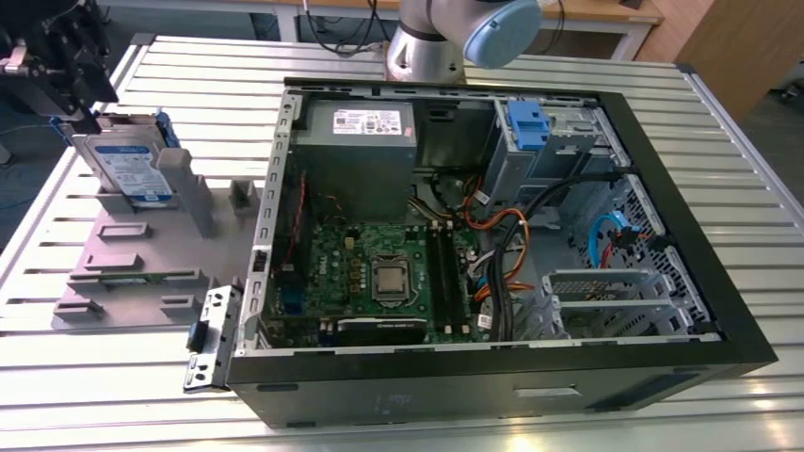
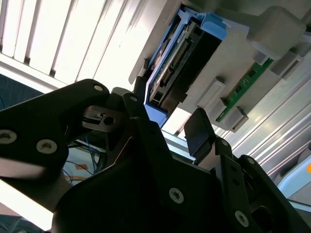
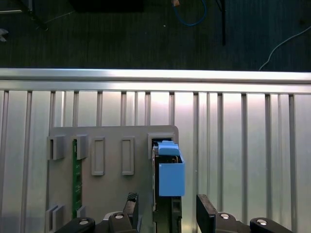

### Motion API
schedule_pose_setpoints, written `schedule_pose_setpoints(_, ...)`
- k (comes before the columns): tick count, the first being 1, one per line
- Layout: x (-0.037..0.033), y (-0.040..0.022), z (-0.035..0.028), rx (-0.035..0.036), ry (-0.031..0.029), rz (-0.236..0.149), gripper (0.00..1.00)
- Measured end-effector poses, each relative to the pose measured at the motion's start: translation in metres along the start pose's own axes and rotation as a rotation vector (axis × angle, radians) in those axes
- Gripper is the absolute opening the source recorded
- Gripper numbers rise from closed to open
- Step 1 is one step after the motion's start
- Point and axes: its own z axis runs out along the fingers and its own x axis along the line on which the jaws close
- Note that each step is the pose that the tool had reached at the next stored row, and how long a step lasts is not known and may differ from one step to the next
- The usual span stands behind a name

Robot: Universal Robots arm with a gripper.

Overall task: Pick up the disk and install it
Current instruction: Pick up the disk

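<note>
The disk [image 1: 126, 168] stands upright on its edge in a slot of the grey holder plate [image 1: 138, 259]. The plate lies on the slatted metal table [image 1: 126, 377], at the exterior view's left of the open computer case [image 1: 503, 381] and apart from it. In the first wrist view the gripper [image 3: 167, 209] is open. Its two black fingers [image 3: 206, 209] are on both sides of the disk's blue carrier, with a small gap on each side.

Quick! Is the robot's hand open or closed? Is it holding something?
Hand: open, holding nothing. It sits around the end of the disk but is not squeezing it.
</note>
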Motion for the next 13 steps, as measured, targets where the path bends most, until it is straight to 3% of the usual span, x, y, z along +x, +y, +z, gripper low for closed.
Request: schedule_pose_setpoints(13, 0.0000, -0.0002, 0.0043, 0.0001, 0.0000, 0.000, 0.59)
